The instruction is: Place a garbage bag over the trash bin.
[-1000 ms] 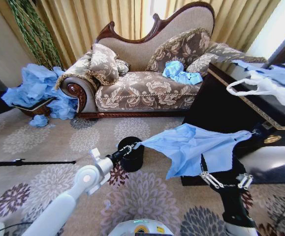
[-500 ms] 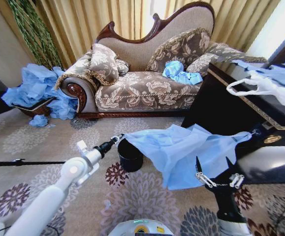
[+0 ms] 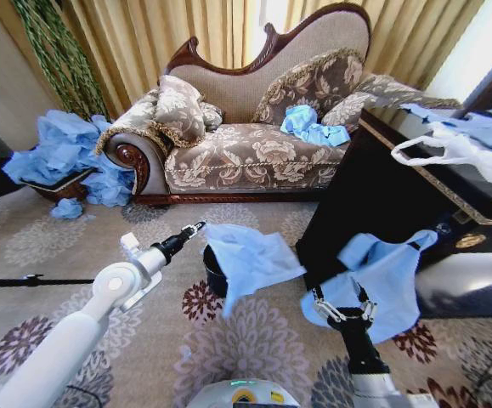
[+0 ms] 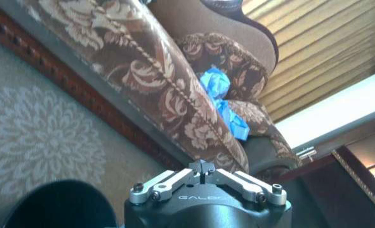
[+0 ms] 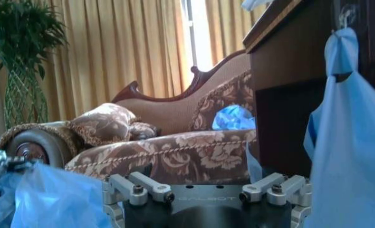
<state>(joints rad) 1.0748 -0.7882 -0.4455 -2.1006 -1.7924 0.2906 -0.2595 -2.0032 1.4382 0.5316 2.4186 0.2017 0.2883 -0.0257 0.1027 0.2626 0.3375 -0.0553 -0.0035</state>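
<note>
The small black trash bin [image 3: 212,274] stands on the carpet in the head view, and its rim [image 4: 51,205] also shows in the left wrist view. The light-blue garbage bag [image 3: 250,257] drapes over the bin's top and right side. One corner of it is pinched at the tip of my left gripper [image 3: 198,227], which is shut just up and left of the bin; its fingers meet [image 4: 202,167]. The same bag [image 5: 51,197] shows in the right wrist view. My right gripper [image 3: 341,304] [image 5: 206,187] is open and empty, low to the right of the bin.
A second light-blue bag [image 3: 384,274] hangs from the front of the dark table [image 3: 373,183], just behind my right gripper. A white bag with handles [image 3: 454,151] lies on the table. The sofa [image 3: 246,144] holds blue bags, and more pile up at the left [image 3: 63,153].
My left gripper drew back to the left with the bag's corner. The spread blue sheet split: one bag now drapes over the bin, the other hangs at the table. My right gripper moved lower and left.
</note>
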